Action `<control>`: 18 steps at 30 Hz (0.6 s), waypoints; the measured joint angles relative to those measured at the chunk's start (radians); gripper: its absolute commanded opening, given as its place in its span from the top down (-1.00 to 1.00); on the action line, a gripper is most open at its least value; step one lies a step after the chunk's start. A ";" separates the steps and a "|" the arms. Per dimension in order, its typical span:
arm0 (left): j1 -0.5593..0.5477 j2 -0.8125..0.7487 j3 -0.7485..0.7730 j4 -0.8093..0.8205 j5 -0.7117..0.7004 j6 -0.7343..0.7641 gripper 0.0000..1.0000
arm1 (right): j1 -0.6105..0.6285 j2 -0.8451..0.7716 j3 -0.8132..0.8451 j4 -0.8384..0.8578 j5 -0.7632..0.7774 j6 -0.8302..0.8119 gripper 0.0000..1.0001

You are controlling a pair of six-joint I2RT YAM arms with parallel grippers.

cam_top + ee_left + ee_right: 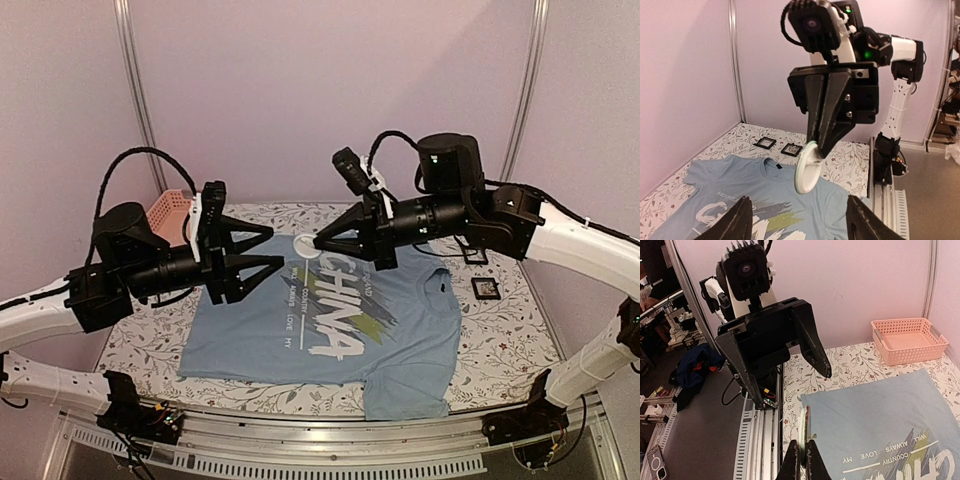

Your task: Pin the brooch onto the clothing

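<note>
a two-armed robot works over a flower-patterned table (505, 345) where the clothing (405, 335), a light blue short-sleeved t-shirt, lies spread flat with its collar toward the right arm's side. its big white print reads "china" over grey and yellow-green brush strokes; smaller white lines beside it read "will always love my" and "country", and a further line seen from the left wrist begins "mothe", the rest too blurred to read. the right gripper (816, 150) has its jaws pinched together on the brooch (807, 170), a small round disc that shows a pale face and a greenish rim from the left wrist and only its thin edge from the right wrist. the brooch hangs in the air over the shirt, between the two grippers, not touching the fabric. facing it, the left gripper (250, 262) holds nothing, its jaws spread wide apart and level with the disc. a pink slotted basket (900, 355) sits at the far edge of the table near the left arm, just beyond the shirt's hem. two small black square frames (765, 143) lie on the cloth beyond the collar, close to each other and apart from the shirt.
</note>
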 measured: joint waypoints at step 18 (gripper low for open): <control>-0.003 0.235 0.040 0.467 0.120 -0.220 -0.18 | -0.003 -0.163 -0.233 0.605 -0.014 0.252 1.00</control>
